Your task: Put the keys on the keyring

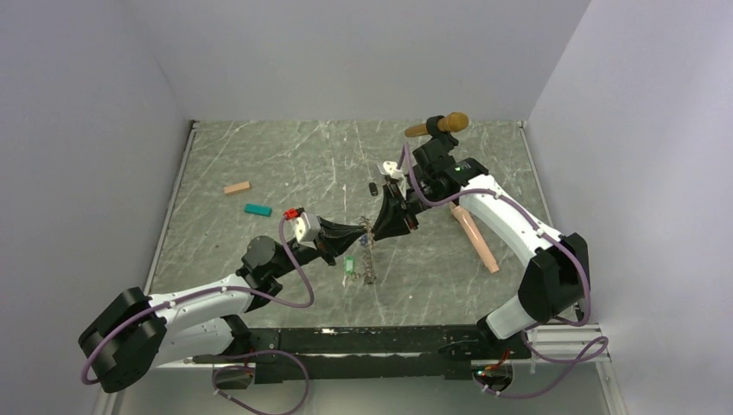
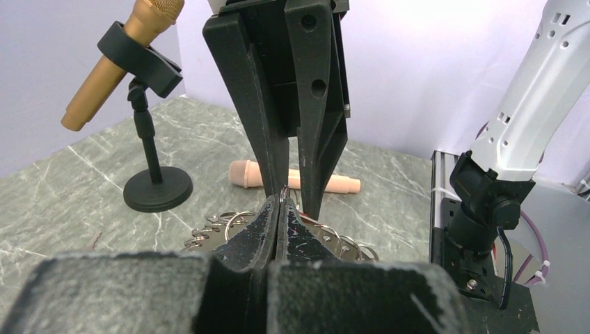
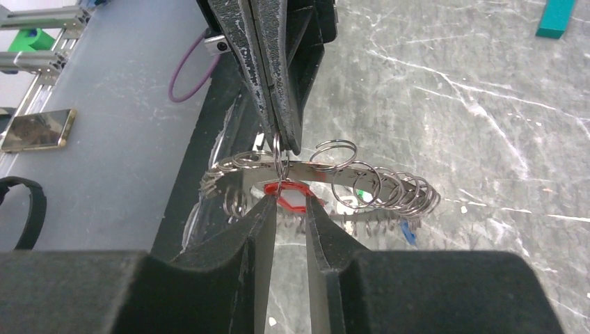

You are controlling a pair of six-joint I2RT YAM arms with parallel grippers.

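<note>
Threading in progress — left gripper (image 3: 281, 142) jaws pressed together on a keyring (image 3: 327, 170) loop, right gripper (image 3: 288, 202) jaws part open around the red-tagged key (image 3: 295, 195); next, probably feed key onto loop.

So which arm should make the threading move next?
Right. The right gripper brackets the red-tagged key at the keyring, which the left gripper pinches shut; left looks better as anchor.

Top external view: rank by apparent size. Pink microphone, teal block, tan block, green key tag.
1. pink microphone, clearly largest
2. teal block and tan block, look about alike, so not ranked apart
3. green key tag, smallest
</note>
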